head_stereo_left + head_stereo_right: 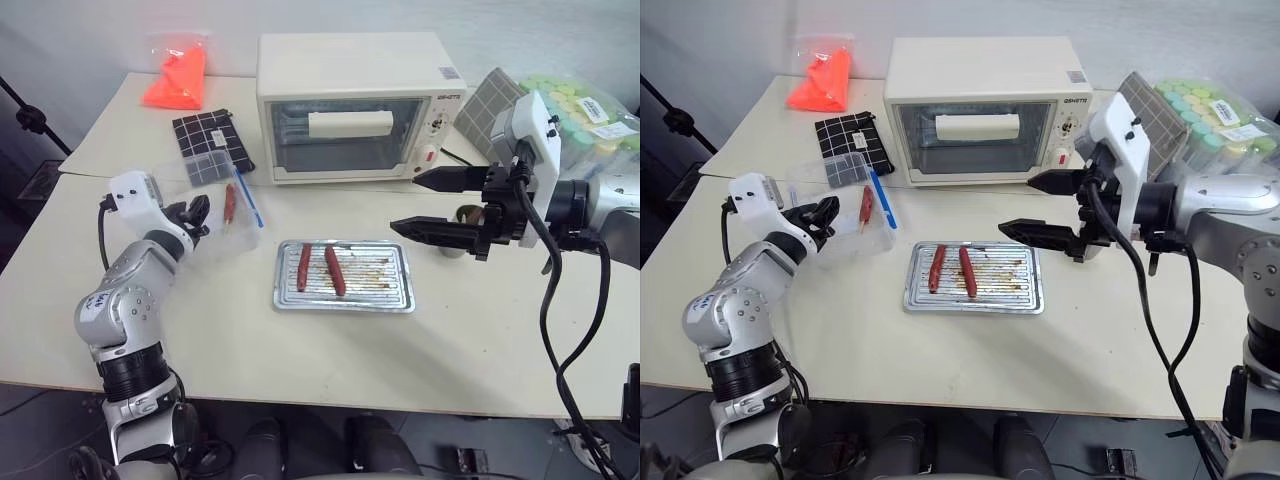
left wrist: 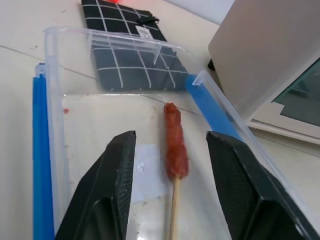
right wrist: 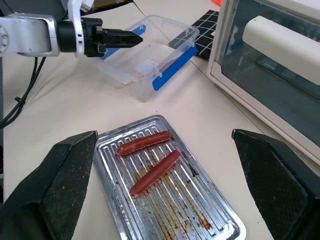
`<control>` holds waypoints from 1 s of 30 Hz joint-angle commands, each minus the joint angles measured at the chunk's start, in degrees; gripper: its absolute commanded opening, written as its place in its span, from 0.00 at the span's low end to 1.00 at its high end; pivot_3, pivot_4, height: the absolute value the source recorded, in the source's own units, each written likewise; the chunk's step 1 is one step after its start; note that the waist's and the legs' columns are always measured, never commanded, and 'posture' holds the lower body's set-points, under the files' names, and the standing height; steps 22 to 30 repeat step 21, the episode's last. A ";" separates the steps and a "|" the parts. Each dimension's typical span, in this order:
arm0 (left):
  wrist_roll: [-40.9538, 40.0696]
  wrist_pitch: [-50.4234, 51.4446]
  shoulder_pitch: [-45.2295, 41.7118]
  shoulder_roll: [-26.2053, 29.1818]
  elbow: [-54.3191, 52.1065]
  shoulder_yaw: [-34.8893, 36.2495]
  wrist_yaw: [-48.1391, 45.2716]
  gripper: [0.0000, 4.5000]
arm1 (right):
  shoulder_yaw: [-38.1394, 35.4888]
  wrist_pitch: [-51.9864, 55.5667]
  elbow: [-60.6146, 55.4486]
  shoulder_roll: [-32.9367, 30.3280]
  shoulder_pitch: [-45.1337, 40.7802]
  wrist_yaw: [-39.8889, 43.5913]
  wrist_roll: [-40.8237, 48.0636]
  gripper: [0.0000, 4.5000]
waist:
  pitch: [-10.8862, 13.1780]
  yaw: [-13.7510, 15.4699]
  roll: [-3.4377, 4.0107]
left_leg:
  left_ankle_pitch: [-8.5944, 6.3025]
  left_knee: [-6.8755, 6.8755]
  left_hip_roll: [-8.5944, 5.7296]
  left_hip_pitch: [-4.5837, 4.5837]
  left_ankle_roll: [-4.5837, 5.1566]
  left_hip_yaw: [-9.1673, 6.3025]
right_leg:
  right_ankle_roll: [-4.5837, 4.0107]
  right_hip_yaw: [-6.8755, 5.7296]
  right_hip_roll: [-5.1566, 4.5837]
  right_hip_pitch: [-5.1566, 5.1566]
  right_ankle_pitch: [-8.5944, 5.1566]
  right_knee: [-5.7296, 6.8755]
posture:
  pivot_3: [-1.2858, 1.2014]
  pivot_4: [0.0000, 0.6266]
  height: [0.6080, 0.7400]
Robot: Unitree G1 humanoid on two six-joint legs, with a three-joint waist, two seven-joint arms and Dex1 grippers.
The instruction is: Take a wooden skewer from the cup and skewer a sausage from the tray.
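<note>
while the left gripper [image 2: 172,200] stood with jaws apart around the skewered sausage [image 2: 175,141] in the clear box [image 1: 215,215], the right gripper [image 1: 432,205] gaped near the tray [image 1: 345,300]; that thin stick looked light and brittle, best pinched at its bare end.

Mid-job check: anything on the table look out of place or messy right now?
Mostly tidy. The tray carries greasy brown streaks beside its two sausages. One skewered sausage lies in the clear plastic box, between the open left gripper fingers. Nothing spilled or tipped.
</note>
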 commanded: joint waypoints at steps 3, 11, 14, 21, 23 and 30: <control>-2.51 3.06 2.80 4.08 -11.04 0.13 -2.19 0.50 | -1.31 -1.38 -1.56 -0.91 0.22 -0.73 -0.77 1.00 | 0.00 -0.06 0.00 | -0.01 -0.01 0.00 0.00 -0.02 0.00 | 0.00 0.02 0.01 0.00 0.00 -0.01 | 0.52 0.24 1.00; -12.70 7.68 14.66 24.99 -15.59 13.91 -21.71 0.50 | -2.23 -4.33 -1.58 -4.84 4.85 2.95 -3.24 1.00 | 0.05 -0.61 -0.09 | -0.03 -0.09 0.10 0.02 -0.13 0.04 | -0.01 0.04 0.09 -0.03 0.00 -0.06 | 0.52 0.24 1.00; -11.84 5.20 22.46 31.38 -11.94 18.39 -28.64 0.50 | -2.56 -5.80 -1.04 -6.05 6.50 5.31 -3.43 1.00 | 0.05 -0.59 -0.07 | -0.03 -0.18 0.05 0.08 -0.14 0.06 | -0.06 0.04 0.02 -0.02 -0.03 -0.41 | 0.52 0.24 1.00; -9.42 -2.43 28.47 32.67 -7.81 20.59 -32.80 0.50 | -0.88 -8.74 1.66 -5.65 7.59 7.46 -5.78 1.00 | 0.05 -0.06 -0.10 | -0.19 -0.18 0.05 0.11 0.16 -0.02 | -0.08 -0.04 -0.09 0.12 -0.04 -0.60 | 0.52 0.24 1.00; -9.42 -2.43 28.47 32.67 -7.81 20.59 -32.80 0.50 | -0.88 -8.74 1.66 -5.65 7.59 7.46 -5.78 1.00 | 0.05 -0.06 -0.10 | -0.19 -0.18 0.05 0.11 0.16 -0.02 | -0.08 -0.04 -0.09 0.12 -0.04 -0.60 | 0.52 0.24 1.00; -9.42 -2.43 28.47 32.67 -7.81 20.59 -32.80 0.50 | -0.88 -8.74 1.66 -5.65 7.59 7.46 -5.78 1.00 | 0.05 -0.06 -0.10 | -0.19 -0.18 0.05 0.11 0.16 -0.02 | -0.08 -0.04 -0.09 0.12 -0.04 -0.60 | 0.52 0.24 1.00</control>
